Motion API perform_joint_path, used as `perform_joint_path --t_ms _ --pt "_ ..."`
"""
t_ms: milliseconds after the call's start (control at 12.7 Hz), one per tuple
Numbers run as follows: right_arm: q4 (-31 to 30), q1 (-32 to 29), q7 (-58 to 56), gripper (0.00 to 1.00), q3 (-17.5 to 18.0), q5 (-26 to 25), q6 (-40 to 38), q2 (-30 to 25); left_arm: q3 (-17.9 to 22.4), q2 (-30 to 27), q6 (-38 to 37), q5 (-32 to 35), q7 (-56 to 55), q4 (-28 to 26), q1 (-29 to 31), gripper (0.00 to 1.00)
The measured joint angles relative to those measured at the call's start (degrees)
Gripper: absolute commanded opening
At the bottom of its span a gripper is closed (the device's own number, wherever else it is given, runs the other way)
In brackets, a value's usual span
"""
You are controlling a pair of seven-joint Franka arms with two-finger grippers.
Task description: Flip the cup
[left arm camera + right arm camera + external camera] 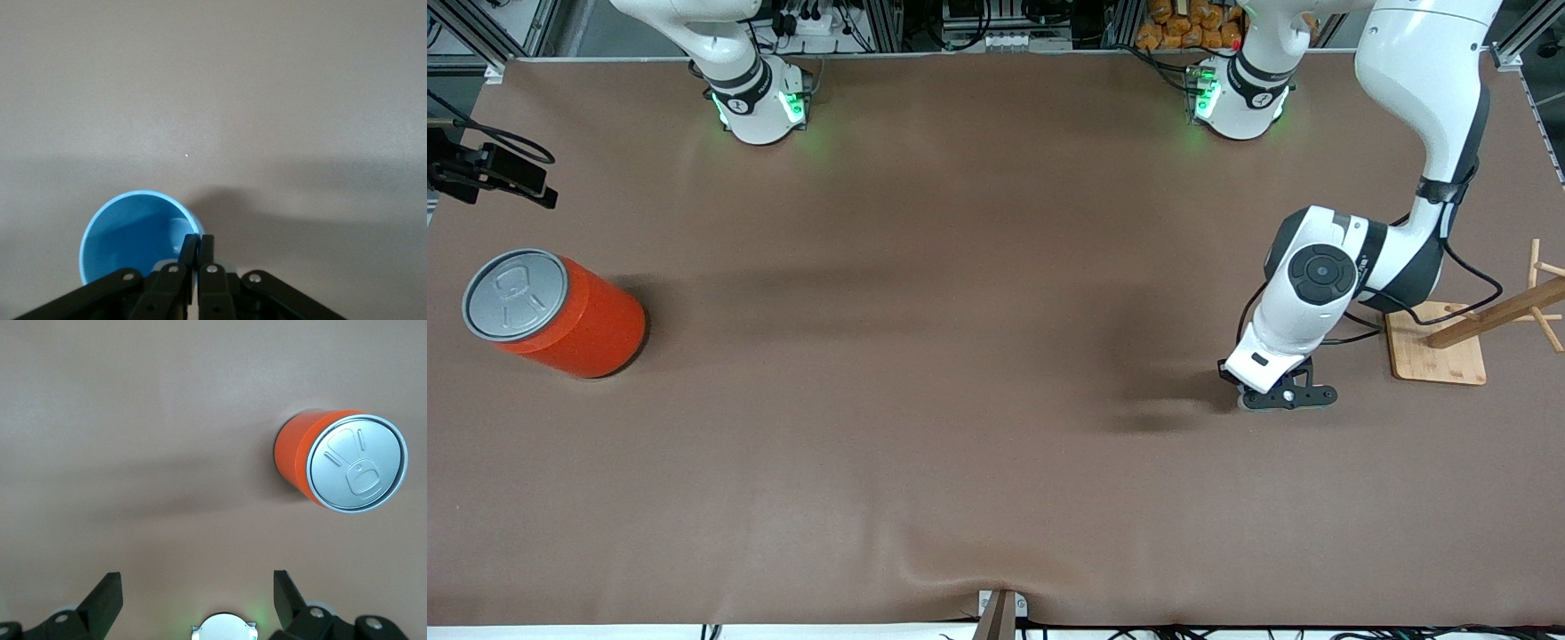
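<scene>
**Left gripper pinches the blue cup's rim, mouth up**

The left gripper (pixel 198 250) is low over the desk (pixel 960 373) at the left arm's end, its fingers (pixel 189 252) drawn together on the wall of the light blue cup (pixel 133 233), one finger inside the mouth and one outside. In the left wrist view the cup's open mouth faces the camera and its inside is bare; in the front view the arm's wrist hides the cup. Whether the cup's base rests on the desk or hangs just clear of it cannot be told.

Just beside the left gripper, toward the desk's edge, a wooden rack (pixel 1476 324) lies on a small bamboo board (pixel 1436 360).

The right gripper (pixel 197 600) hangs with its jaws wide apart and nothing between them, waiting above the orange can (pixel 560 316) with the grey pull-tab lid, which stands at the right arm's end, well apart from the cup.

The grip is a thin pinch on a smooth tapered wall, so the cup could slip or swivel in the fingers. If the fingers part while the cup is tilted, it may roll toward the rack
</scene>
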Motion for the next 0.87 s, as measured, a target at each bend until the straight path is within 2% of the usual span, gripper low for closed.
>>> perform_joint_path --t_ms 79,157,315,629,865 --pt "0.0 0.0 0.0 1.0 0.0 0.0 0.0 0.0 0.0 0.0 0.0 0.0 -0.01 -0.03 0.0 0.44" --pt "0.0 0.0 0.0 1.0 0.0 0.0 0.0 0.0 0.01 0.0 0.0 0.0 -0.02 -0.05 0.01 0.54" --pt "0.0 0.0 0.0 1.0 0.0 0.0 0.0 0.0 0.02 0.0 0.0 0.0 -0.04 -0.09 0.05 1.0" --pt "0.0 0.0 0.0 1.0 0.0 0.0 0.0 0.0 -0.1 -0.43 -1.14 0.0 -0.13 0.38 0.1 1.0" --pt "0.0 0.0 0.0 1.0 -0.05 0.0 0.0 0.0 -0.82 -3.23 -8.42 -1.77 -0.32 3.75 0.1 1.0"
